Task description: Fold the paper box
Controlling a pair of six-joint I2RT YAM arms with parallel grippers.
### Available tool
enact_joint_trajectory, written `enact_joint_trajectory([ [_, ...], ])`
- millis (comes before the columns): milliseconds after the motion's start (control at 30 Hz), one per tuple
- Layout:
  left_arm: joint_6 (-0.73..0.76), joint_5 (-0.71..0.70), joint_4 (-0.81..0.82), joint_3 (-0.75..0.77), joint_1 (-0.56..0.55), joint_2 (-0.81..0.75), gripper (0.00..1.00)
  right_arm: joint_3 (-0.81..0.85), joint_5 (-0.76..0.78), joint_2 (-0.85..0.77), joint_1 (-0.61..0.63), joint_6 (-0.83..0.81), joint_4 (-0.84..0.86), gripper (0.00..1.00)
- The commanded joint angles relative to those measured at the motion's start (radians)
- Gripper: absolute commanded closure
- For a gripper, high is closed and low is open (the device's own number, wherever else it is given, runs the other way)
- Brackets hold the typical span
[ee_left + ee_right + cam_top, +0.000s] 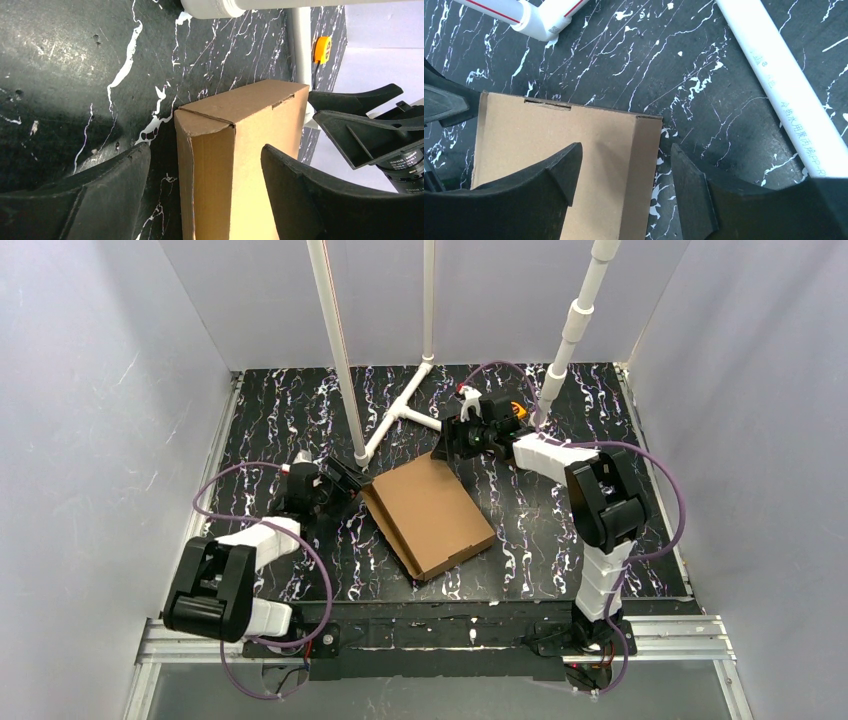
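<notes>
Black and wide apart, the jaws of the left pincer (206, 150) are straddling one corner of the box (250, 130), gripping nothing; whether either finger is touching the cardboard I cannot tell; the right pincer (623, 152) is likewise gaping and holding nothing, one finger hanging over the brown lid, the other over bare tabletop (704, 100), so the box's edge is running between them; a narrow slot (547, 103) is showing along the lid's far edge just beyond.

From above, the box (430, 515) is lying flat mid-tabletop (540, 530), lid down and looking nearly closed, turned a little askew; its long axis is running from the far side toward the near right; the left pincer (352, 480) is sitting at its far-left corner and the right pincer (450, 447) at its far-right corner, so the box is stretching away from both toward the arms' bases, and neither arm is looking clearly nearer; a white pipe (395, 415) is lying just beyond.

The coming move is probably turning on that far short edge shared by the two pincers; pressing or tucking there is likely calling for both to be working along it together, or the light box may be sliding or pivoting.
</notes>
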Motion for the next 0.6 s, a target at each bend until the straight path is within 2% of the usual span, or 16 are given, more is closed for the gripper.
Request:
enact_joint_trajectory([
  [0, 0.019, 0.015, 0.016, 0.055, 0.006, 0.048, 0.23, 0.029, -0.016, 0.015, 0.002, 0.054, 0.085, 0.27],
  [233, 0.037, 0.016, 0.011, 0.099, 0.006, 0.106, 0.31, 0.03, -0.032, 0.037, 0.003, 0.049, 0.085, 0.29],
  [567, 0.145, 0.072, 0.009, 0.136, 0.005, 0.109, 0.43, 0.036, -0.055, 0.064, 0.015, 0.033, 0.074, 0.34],
])
